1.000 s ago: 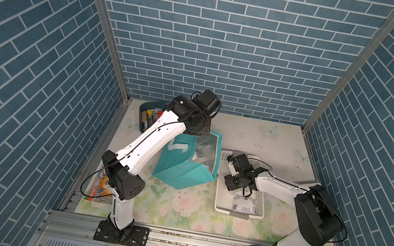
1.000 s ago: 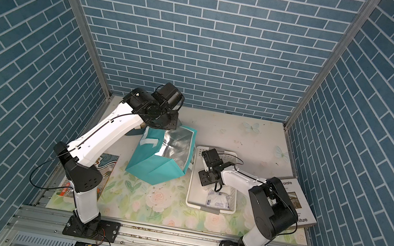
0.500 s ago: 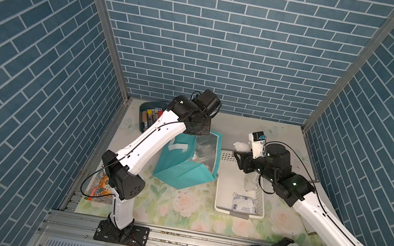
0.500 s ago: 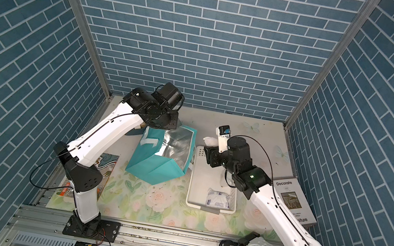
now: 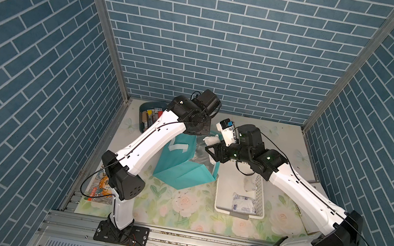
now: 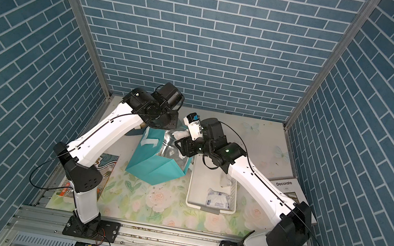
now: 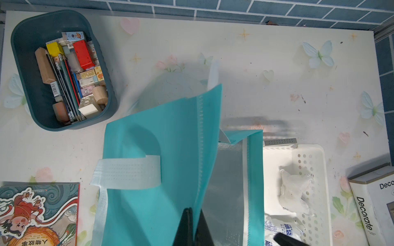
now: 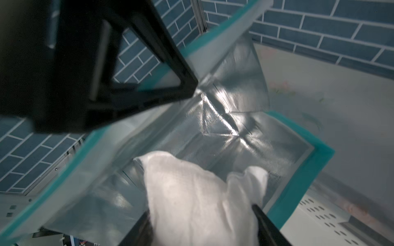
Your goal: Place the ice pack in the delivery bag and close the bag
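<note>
Bagging the cold pack: the left end effector (image 7: 194, 215), pressed together on one teal wall of the delivery bag (image 5: 183, 173) at its rim, held the soft tote's mouth apart so that the silver foil lining (image 8: 234, 132) lay open from above. Left alone, the limp fabric would probably have sagged shut. The right end effector (image 8: 202, 230), its jaws part-spread and pinching the white ice pack (image 8: 198, 191), hung the pack over that opening, with the lining showing beneath it. The pack appeared to be above the rim and not yet resting inside. Held by one end, its bulk pointed into the bag, which should let it drop clear of the walls once freed. The white perforated basket (image 5: 238, 213) stood just beside the bag on the bench (image 5: 283, 139), a printed pack (image 5: 243, 204) lying in it. A dark-blue bin (image 7: 19, 53) of stationery stood apart at the back, no part of the job.
</note>
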Robot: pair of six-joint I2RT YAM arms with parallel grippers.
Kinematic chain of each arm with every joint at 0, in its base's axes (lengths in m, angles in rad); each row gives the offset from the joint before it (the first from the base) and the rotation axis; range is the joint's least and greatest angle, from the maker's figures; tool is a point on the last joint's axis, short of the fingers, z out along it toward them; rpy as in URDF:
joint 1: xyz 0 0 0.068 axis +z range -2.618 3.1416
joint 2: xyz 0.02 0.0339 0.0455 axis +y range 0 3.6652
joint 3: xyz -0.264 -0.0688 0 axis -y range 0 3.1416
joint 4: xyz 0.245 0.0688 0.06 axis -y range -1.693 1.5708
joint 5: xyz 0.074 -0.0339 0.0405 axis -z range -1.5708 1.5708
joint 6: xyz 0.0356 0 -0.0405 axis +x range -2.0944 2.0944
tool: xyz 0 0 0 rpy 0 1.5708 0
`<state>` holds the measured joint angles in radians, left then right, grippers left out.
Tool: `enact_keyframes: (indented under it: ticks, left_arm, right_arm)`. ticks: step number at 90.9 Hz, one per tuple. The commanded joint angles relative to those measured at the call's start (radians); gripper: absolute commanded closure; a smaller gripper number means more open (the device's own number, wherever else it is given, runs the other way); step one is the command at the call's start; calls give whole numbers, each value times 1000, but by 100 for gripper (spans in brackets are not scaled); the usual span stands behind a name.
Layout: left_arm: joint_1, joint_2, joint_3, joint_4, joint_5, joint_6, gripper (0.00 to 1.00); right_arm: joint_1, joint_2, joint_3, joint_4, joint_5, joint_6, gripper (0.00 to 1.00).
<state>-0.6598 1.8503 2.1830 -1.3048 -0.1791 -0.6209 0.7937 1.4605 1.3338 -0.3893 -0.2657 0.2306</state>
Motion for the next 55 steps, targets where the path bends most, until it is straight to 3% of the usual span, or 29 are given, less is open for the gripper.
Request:
enact_keyframes:
  ticks: [1, 35, 55]
  left_arm:
    - [-3, -12, -12, -14, -6, -5, 100]
    - [-4, -14, -16, -14, -7, -5, 100]
    - [-6, -22, -22, -14, -15, -10, 100]
  right_arm:
    - [-1, -19, 1, 46, -14, 9, 100]
    - [-1, 175, 48, 128, -169, 55, 100]
    - [2, 264, 57, 138, -197, 54, 100]
